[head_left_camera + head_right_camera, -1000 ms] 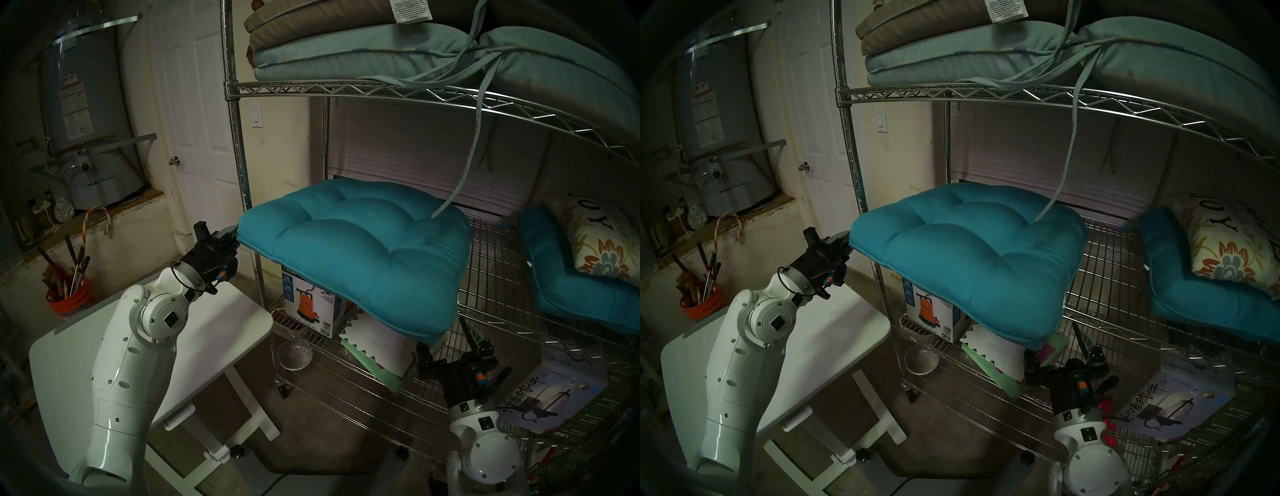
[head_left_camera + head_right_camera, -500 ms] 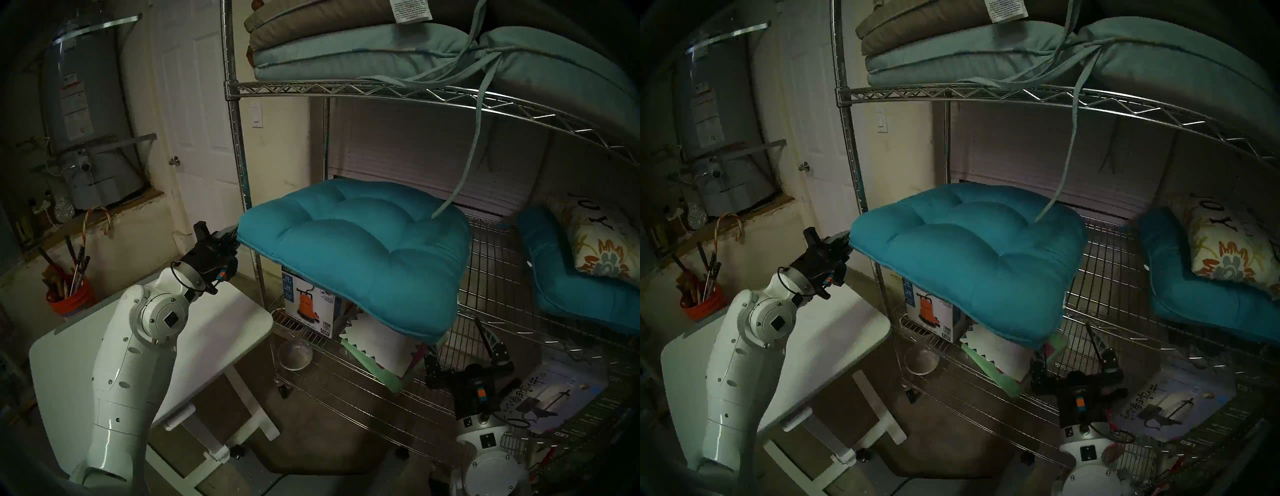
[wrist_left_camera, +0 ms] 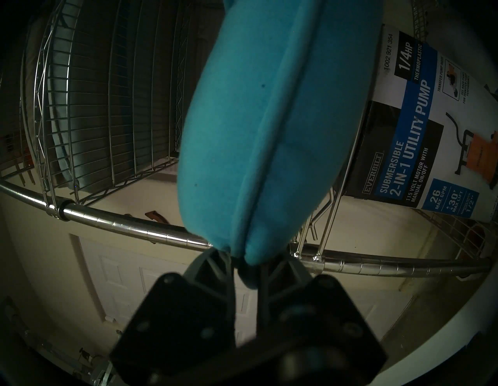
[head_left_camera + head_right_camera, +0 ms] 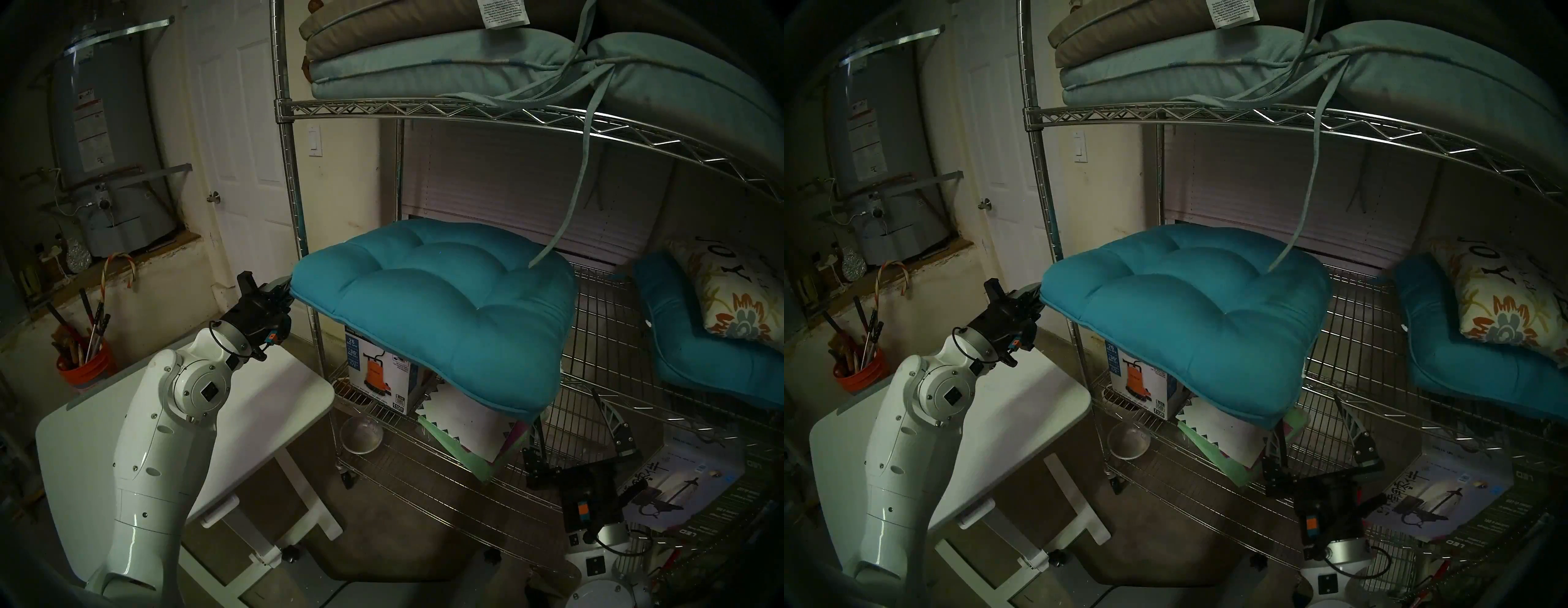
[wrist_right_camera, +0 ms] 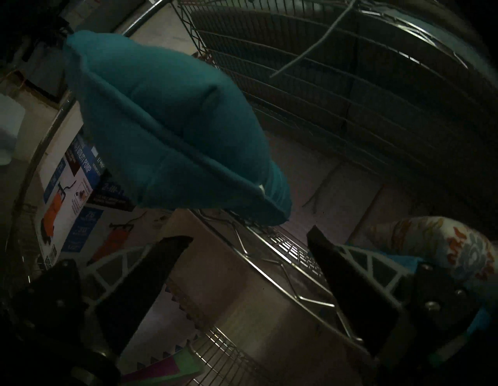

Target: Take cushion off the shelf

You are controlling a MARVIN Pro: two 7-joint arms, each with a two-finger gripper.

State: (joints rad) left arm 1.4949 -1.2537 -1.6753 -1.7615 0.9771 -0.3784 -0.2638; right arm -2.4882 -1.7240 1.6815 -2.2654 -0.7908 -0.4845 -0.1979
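Observation:
The teal tufted cushion [image 4: 437,314] lies on the middle tier of the chrome wire shelf [image 4: 292,178] and overhangs its left post and front edge. My left gripper [image 4: 286,293] is shut on the cushion's left corner; the left wrist view shows that corner pinched between the fingers [image 3: 244,256]. My right gripper [image 4: 570,418] is open and empty, below and just right of the cushion's front corner, not touching it. In the right wrist view the cushion [image 5: 167,140] hangs above the spread right gripper [image 5: 249,237], over the shelf's wire edge [image 5: 269,266].
A white table [image 4: 275,407] stands under my left arm. A second teal cushion [image 4: 700,365] with a floral pillow [image 4: 738,297] sits at the right. Pale cushions [image 4: 424,63] fill the top tier; one tie [image 4: 572,204] hangs clear of the teal cushion. A pump box [image 4: 377,373] sits below.
My right arm has risen and shifted a little, with its gripper still open. The left gripper and the cushion have not moved.

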